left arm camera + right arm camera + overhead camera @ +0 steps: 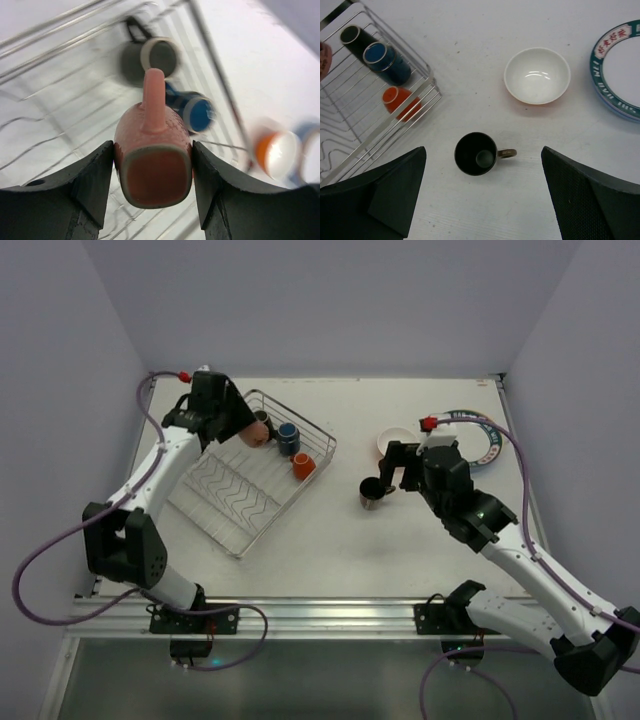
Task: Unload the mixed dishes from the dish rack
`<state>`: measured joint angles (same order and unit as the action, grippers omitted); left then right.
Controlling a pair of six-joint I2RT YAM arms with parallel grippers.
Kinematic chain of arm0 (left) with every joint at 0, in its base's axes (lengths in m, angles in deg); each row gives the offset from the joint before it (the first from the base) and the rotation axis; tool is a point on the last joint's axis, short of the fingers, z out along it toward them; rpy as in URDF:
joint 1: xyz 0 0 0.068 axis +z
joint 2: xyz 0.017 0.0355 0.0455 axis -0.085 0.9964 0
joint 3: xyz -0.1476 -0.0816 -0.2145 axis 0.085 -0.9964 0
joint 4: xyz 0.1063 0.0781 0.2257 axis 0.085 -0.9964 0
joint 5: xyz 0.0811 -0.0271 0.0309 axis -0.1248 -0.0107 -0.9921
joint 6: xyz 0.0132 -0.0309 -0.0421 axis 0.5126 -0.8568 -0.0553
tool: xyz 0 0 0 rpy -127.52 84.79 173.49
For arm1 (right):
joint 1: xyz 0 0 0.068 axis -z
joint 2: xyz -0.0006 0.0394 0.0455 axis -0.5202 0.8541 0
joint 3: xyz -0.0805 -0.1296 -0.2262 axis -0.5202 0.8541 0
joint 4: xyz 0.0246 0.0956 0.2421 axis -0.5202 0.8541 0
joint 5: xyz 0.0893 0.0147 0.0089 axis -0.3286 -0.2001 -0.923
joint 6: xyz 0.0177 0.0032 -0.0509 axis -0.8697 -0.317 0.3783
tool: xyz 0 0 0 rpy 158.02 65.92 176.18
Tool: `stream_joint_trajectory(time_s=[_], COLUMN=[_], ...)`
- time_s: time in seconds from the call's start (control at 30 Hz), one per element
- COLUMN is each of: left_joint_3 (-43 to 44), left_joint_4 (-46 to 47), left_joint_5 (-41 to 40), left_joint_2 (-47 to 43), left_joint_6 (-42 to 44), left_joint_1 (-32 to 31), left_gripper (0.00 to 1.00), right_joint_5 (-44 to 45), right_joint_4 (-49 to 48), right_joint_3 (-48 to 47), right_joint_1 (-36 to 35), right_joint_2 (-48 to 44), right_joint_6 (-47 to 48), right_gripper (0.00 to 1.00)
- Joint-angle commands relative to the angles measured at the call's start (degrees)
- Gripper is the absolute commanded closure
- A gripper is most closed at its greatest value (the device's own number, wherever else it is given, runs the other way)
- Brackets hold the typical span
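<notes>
Your left claw (152,167) grasps the pink mug (151,132).
Lift it straight up, clear of the dish rack (288,505) wires.

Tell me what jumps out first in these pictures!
The pink mug grabs you first, pinched in the left gripper at the far corner of the wire dish rack. Next is the dark mug, standing alone on the white table below the open right gripper. A white bowl and some plates sit beyond it.
</notes>
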<state>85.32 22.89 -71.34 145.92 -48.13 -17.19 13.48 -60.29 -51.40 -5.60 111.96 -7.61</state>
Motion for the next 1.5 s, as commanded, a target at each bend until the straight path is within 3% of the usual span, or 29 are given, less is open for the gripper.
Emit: stream_joint_trajectory(time_s=[0.0, 0.1, 0.27, 0.4, 0.6, 0.83, 1.03, 1.1, 1.13, 1.2, 1.23, 1.33, 1.4, 1.43, 1.47], left_joint_3=[-10.62, -16.82, -23.93, -32.64, -40.38, -44.6, -47.85, -49.08, -49.7, -51.1, -51.37, -51.2, -50.15, -49.27, -48.39], left_joint_4=[23.13, 32.09, 40.43, 53.7, 63.81, 68.67, 74.64, 76.83, 77.63, 79.64, 80.35, 80.8, 78.35, 76.25, 71.27], left_joint_5=[22.68, 32.2, 33.54, 33.98, 35.22, 33.37, 32.67, 32.32, 32.14, 31.79, 31.7, 31.79, 31.18, 30.3, 28.03], left_joint_2=[-10.71, -18.63, -28.38, -34.28, -36.65, -37.19, -35.87, -35.43, -35.34, -34.9, -34.73, -34.02, -33.85, -33.93, -33.85], left_joint_6=[3.88, 0.45, -3.57, -13.25, -25.02, -32.15, -36.89, -38.13, -39.35, -40.68, -41.03, -39.47, -37.36, -33.95, -32.26], left_joint_1=[0.19, -2.08, -11.49, -17.99, -21.96, -25.47, -28.02, -28.73, -28.99, -29.34, -29.43, -29.52, -29.43, -29.43, -29.52], left_gripper=[1.0, 1.0, 1.0, 1.0, 1.0, 1.0, 1.0, 1.0, 1.0, 1.0, 1.0, 1.0, 0.79, 0.43, 0.26], right_joint_5=[-9.23, -23.03, -46.48, -51.53, -54.07, -61.74, -66.39, -67.89, -67.89, -67.54, -67.1, -64.82, -62.46, -61.66, -60.69], right_joint_4=[-5.66, -13.3, -24.62, -31.15, -33.08, -40.03, -45.3, -48.9, -49.87, -50.23, -50.49, -50.41, -48.49, -45.6, -43.31], right_joint_3=[1.77, 5.46, 8.62, 11.18, 12.84, 14.17, 13.99, 14.78, 15.05, 15.31, 15.75, 17.15, 17.25, 17.07, 16.81], right_joint_1=[0.04, 0.04, 0.04, 0.04, 0.03, 0.04, 0.04, 0.04, 0.04, 0.04, 0.04, -0.05, 0.04, 0.04, 0.04], right_joint_2=[-2.03, -4.75, -8.7, -10.21, -10.47, -11.0, -6.87, -6.52, -6.52, -6.69, -6.96, -8.97, -10.47, -12.13, -12.84], right_joint_6=[2.0, 2.62, -2.81, -8.1, -7.31, -7.57, -9.24, -9.59, -9.51, -8.98, -8.72, -8.01, -6.96, -6.52, -5.47], right_gripper=[0.01, 0.02, 0.03, 0.04, 0.09, 0.25, 0.5, 0.63, 0.77, 0.82, 0.97, 1.0, 1.0, 1.0, 1.0])
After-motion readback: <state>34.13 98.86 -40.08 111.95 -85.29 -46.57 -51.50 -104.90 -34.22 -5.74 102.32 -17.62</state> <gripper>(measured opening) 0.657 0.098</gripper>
